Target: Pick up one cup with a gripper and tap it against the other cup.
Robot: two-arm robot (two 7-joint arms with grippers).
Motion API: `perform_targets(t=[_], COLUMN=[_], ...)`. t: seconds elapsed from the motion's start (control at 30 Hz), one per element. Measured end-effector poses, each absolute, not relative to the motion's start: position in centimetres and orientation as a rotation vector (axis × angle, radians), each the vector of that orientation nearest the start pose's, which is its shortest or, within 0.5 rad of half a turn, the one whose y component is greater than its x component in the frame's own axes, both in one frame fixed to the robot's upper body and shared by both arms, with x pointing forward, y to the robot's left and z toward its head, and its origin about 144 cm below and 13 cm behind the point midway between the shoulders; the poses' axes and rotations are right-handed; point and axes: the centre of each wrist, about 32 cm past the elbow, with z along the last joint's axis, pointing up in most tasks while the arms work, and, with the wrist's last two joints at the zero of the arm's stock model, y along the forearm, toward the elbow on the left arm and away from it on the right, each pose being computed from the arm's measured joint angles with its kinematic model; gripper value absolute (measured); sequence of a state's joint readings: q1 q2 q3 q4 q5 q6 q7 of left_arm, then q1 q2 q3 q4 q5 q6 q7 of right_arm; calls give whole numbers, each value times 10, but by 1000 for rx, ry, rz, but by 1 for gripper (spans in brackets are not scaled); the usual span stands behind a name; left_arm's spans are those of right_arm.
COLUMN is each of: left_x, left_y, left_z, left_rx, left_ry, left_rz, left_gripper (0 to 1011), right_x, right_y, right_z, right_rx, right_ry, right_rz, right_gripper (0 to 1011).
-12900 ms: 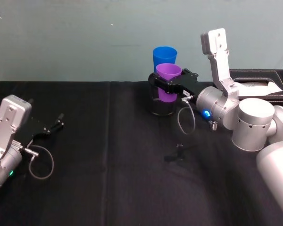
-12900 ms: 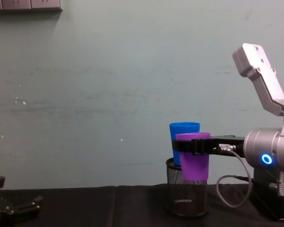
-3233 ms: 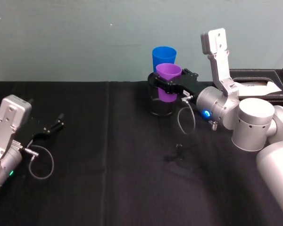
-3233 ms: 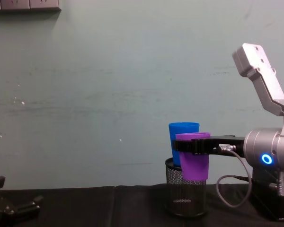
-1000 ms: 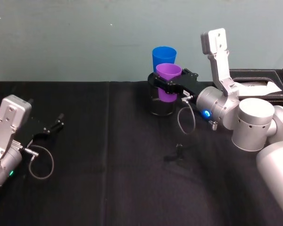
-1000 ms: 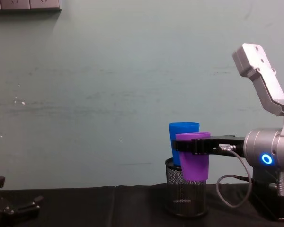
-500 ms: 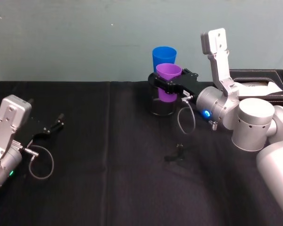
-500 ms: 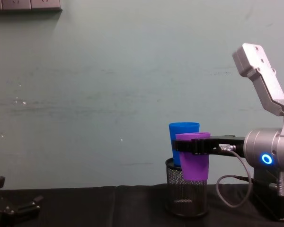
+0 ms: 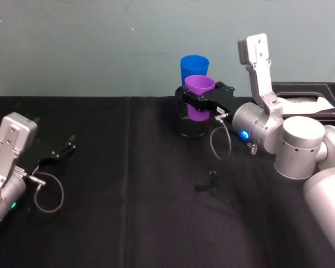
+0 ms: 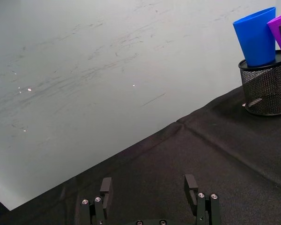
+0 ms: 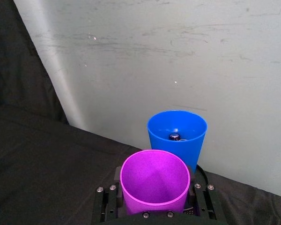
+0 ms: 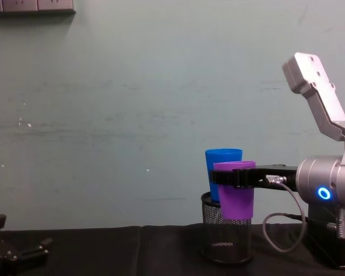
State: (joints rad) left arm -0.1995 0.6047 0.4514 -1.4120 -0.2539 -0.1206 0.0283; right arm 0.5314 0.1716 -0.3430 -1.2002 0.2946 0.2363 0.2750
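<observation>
head view | black cloth table [image 9: 128,223] | pale green wall [image 9: 100,44]

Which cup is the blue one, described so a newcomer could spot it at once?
At the far middle of the black table, by the wall, stands a black wire-mesh pen holder. The blue tumbler sits in its top; unlike the purple tumbler in the right gripper, nothing grips it.

Pale green-grey wall [image 12: 132,103] w/ scuffs and white specks is filling the bg. Black cloth is covering the worktop [image 9: 128,223], wrinkling a bit. Grey wall plates [image 12: 31,6] are sitting top left in the chest view.
</observation>
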Motion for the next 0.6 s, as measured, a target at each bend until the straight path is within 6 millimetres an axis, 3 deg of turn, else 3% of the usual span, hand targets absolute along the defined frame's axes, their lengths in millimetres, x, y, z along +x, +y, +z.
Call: perform_targets(t=[0.6], left_x=[489], left_y=[310], left_z=[1140], left_rx=[304], left_ry=[-285], left_rz=[1248], left_gripper=[1000], right_x=[593], right_y=[-197], right_z=[1217], right_rx=[-122], right_ry=[94], right_rz=[-1047], right_gripper=[737])
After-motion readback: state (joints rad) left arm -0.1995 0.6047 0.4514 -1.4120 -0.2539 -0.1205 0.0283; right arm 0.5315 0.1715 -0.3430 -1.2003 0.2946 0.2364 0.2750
